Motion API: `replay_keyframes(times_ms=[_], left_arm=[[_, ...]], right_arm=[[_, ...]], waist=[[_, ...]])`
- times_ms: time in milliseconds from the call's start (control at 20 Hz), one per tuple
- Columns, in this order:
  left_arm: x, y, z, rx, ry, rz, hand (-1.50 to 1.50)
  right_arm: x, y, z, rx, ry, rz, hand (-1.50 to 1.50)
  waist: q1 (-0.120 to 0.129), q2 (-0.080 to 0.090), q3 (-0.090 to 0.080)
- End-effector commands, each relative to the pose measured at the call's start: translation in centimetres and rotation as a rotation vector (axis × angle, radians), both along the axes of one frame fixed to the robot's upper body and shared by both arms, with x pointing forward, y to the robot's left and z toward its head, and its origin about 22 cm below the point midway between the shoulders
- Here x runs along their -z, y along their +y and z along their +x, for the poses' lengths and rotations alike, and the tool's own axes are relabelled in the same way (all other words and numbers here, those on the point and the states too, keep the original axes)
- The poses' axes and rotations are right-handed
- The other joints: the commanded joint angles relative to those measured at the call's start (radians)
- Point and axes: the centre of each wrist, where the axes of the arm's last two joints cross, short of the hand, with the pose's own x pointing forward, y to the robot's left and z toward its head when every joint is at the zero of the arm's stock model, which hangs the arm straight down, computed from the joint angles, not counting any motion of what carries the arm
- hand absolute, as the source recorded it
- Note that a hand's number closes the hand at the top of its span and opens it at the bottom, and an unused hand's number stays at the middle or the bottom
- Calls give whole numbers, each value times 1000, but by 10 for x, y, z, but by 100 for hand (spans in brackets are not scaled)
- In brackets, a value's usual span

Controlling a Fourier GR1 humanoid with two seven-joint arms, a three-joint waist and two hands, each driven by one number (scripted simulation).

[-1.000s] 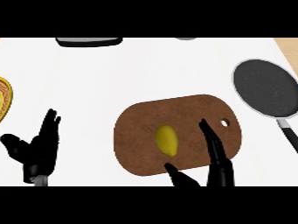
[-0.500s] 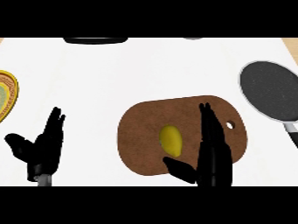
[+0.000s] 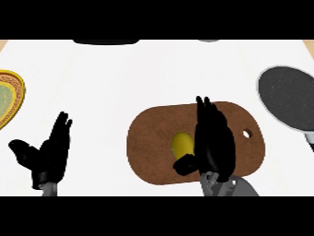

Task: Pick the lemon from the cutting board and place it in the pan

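Though half behind right robot hand [image 3: 215, 140], lemon [image 3: 179, 144] visible.

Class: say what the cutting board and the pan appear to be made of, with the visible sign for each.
Cutting board: probably wood, matte; brown, faintly mottled face with a hanging hole. Pan: likely metal with dark non-stick coating; speckled black inside, pale grey rim, black handle.
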Motion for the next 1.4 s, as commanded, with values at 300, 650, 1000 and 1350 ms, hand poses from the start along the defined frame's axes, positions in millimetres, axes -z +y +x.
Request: replay_keyframes(times_ms=[300,650,1000,1350], left_arm=[[12,-8,-5,11,96,-36,0],[2,-7,-4,21,75,-61,0],[13,4,-2,0,82,-49,0],[1,3,-11,-4,80,-51,0]], right_arm=[[-8,1,36,-20,368,-90,-150],[-11,4,33,-46,441,-77,-150],[2,6,31,-38,349,-43,-150],[26,-7,22,-3,346,-88,-150]], waist=[[-11,3,-5],[-14,-1,-5],[-18,1,-4],[-19,0,-4]])
